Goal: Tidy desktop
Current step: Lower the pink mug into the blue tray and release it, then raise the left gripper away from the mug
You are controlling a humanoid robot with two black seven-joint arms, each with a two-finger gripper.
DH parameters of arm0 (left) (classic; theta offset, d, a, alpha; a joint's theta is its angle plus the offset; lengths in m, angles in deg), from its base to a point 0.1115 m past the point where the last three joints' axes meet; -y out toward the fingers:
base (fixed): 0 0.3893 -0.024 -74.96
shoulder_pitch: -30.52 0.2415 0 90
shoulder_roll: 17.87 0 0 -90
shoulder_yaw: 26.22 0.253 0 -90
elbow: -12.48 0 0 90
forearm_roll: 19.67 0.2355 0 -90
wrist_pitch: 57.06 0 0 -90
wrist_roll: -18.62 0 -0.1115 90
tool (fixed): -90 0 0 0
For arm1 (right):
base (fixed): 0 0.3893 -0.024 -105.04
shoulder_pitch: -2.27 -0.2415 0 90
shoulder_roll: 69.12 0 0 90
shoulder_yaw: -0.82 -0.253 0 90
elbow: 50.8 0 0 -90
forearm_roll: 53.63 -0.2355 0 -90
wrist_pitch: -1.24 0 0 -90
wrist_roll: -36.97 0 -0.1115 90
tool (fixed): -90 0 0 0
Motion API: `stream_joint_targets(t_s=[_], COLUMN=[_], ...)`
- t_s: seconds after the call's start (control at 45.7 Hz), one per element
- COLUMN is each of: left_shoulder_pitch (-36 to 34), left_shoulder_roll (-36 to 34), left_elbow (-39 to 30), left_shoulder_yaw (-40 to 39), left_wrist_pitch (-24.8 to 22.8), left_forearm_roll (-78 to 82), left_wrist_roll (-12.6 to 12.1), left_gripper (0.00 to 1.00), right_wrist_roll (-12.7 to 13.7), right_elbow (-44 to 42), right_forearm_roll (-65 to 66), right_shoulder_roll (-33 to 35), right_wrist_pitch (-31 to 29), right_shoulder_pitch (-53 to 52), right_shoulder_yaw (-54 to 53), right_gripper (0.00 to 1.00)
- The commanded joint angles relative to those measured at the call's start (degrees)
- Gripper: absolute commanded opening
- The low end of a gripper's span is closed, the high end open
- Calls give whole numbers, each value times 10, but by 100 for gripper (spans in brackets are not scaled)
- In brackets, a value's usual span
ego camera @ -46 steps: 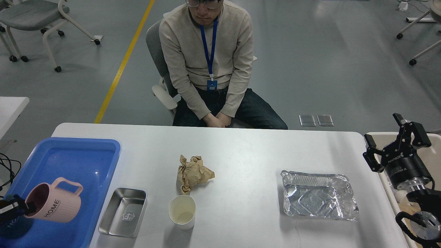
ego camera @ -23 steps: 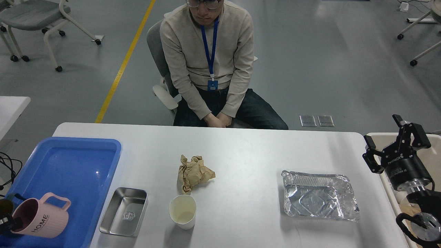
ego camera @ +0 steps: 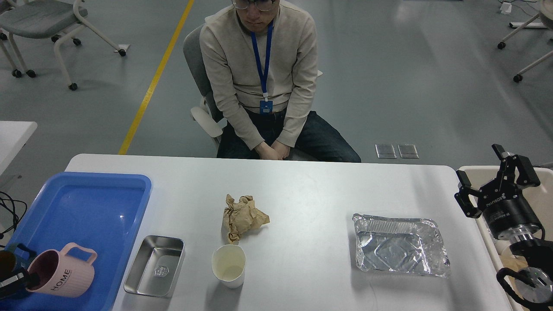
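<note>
Over blue tray [ego camera: 86, 203], L gripper [ego camera: 19, 278] seemingly pinches pink mug [ego camera: 62, 276]; R gripper [ego camera: 490, 183] spread, empty.

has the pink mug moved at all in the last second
Yes. The pink mug, tilted over the blue tray, dropped toward the tray's near edge, then came slightly back up and right. It sits lower than a second ago.

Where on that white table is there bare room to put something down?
The desktop is bare along the far edge and between the crumpled paper and foil tray. It is crowded near-left: steel dish, paper cup, blue tray.
</note>
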State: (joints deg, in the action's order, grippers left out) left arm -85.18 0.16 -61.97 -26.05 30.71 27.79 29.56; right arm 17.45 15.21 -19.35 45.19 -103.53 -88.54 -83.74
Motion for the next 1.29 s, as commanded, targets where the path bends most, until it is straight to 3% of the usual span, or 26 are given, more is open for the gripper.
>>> stream_joint_targets(t_s=[0.0, 0.11, 0.153, 0.526, 0.745, 1.051, 1.27], left_shoulder_pitch=[0, -2, -3, -3, -22, -119, -210], left_shoulder_roll=[4, 6, 6, -4, -65, -102, -94], left_elbow=[-1, -2, -3, -14, -63, -84, -155], left_shoulder_yaw=[0, -1, -1, -3, -24, -75, -77], left_wrist_pitch=[0, 1, 1, -2, -6, -39, -44], left_forearm_roll=[0, -2, -2, -10, -10, -11, -10], left_wrist_roll=[2, 11, 17, 26, 79, 44, -74], left_gripper=[16, 59, 68, 87, 92, 96, 96], right_wrist_roll=[0, 0, 0, 0, 0, 0, 0], right_elbow=[1, 1, 1, 1, 1, 2, 3], right_forearm_roll=[0, 0, 0, 0, 0, 0, 0], right_shoulder_roll=[-1, 0, -1, -1, -1, -1, 1], right_wrist_pitch=[0, 0, 0, 0, 0, 0, 0], right_shoulder_pitch=[0, -1, -1, -1, -2, -5, -4], right_shoulder_yaw=[0, 0, 0, 0, 1, 1, 1], right_gripper=[100, 100, 100, 100, 100, 100, 100])
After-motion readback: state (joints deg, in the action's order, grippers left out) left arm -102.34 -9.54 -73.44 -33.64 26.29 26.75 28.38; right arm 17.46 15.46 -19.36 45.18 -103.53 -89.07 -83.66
